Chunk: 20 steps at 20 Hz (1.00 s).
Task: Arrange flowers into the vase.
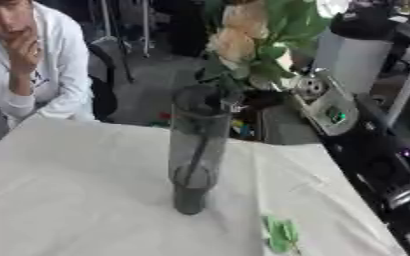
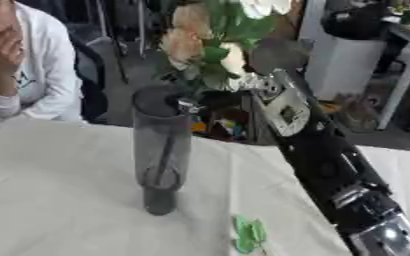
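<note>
Left eye view: the tall smoky-grey glass vase [image 1: 194,150] stands mid-surface on the white cloth-covered surface [image 1: 68,190], a dark stem inside. The peach-and-green flower bunch [image 1: 248,45] tops its rim.

Right eye view: the right hand [image 2: 274,85] sits beside the blooms, presumably steadying them; I cannot tell its fingers' state. A green leaf [image 2: 248,234] lies near the surface's near edge.

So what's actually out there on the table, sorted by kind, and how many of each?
Vases: 1, the tall dark glass vase standing on the white table.
Flower bunches: 1, peach blooms with green leaves, at the vase mouth by the right hand.
Loose green leaf pieces: 1, on the cloth near the front.
Total: 3.
</note>
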Each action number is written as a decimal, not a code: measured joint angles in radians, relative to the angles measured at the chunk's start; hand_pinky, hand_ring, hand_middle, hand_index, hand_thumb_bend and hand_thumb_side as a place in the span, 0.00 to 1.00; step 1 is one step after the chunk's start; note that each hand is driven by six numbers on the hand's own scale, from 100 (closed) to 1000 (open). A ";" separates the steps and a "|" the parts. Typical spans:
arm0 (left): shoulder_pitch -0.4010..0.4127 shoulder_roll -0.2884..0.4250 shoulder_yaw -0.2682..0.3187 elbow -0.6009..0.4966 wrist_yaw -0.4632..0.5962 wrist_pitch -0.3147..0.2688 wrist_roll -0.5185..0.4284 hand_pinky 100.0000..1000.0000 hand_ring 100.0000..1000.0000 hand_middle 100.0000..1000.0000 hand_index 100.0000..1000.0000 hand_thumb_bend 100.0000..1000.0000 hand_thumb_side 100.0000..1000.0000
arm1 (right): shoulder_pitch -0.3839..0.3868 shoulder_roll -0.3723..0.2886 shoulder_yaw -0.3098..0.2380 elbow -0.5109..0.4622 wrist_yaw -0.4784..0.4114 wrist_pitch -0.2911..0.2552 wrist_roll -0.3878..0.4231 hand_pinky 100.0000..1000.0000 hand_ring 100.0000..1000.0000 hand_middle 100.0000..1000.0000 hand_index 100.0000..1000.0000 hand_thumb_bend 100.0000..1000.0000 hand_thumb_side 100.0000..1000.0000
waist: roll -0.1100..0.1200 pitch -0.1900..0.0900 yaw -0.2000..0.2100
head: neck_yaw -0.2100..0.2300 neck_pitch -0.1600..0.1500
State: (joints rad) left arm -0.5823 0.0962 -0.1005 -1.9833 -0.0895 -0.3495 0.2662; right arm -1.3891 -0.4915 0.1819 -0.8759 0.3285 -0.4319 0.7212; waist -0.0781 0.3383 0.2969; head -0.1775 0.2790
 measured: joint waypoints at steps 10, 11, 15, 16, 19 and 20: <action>0.000 0.000 0.000 0.000 0.000 0.003 -0.004 0.76 0.86 0.83 0.95 0.00 1.00 | -0.001 0.001 0.009 -0.037 -0.064 0.012 0.012 0.92 1.00 1.00 1.00 0.16 0.82 | 0.000 0.001 0.000 | -0.001 0.001; 0.000 0.000 0.000 0.000 0.000 0.003 -0.005 0.76 0.86 0.83 0.95 0.00 1.00 | -0.001 0.001 0.009 -0.039 -0.067 0.014 0.014 0.92 1.00 1.00 1.00 0.15 0.83 | 0.000 0.001 0.000 | -0.001 0.001; 0.000 0.000 0.000 0.000 0.000 0.003 -0.006 0.76 0.86 0.83 0.95 0.00 1.00 | -0.001 0.001 0.009 -0.043 -0.076 0.019 0.019 0.92 1.00 1.00 1.00 0.15 0.83 | 0.000 0.001 -0.001 | -0.001 0.001; 0.000 0.000 0.000 0.000 0.000 0.004 -0.007 0.76 0.86 0.83 0.95 0.00 1.00 | -0.001 0.001 0.009 -0.043 -0.078 0.020 0.020 0.92 1.00 1.00 1.00 0.15 0.84 | 0.000 0.001 -0.001 | -0.001 0.001; 0.000 0.000 0.000 0.000 0.000 0.004 -0.008 0.76 0.86 0.83 0.95 0.00 1.00 | 0.000 0.001 0.010 -0.045 -0.084 0.022 0.022 0.92 1.00 1.00 1.00 0.18 0.85 | 0.000 0.001 -0.002 | -0.001 0.001; 0.000 0.000 0.000 0.000 0.000 0.004 -0.008 0.76 0.86 0.83 0.95 0.00 1.00 | 0.001 0.000 0.014 -0.046 -0.084 0.022 0.022 0.92 1.00 1.00 1.00 0.19 0.85 | 0.000 0.001 -0.002 | -0.001 0.001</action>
State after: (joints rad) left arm -0.5823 0.0960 -0.1007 -1.9833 -0.0895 -0.3451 0.2585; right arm -1.3883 -0.4910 0.1962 -0.9223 0.2440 -0.4098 0.7433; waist -0.0782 0.3390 0.2951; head -0.1784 0.2798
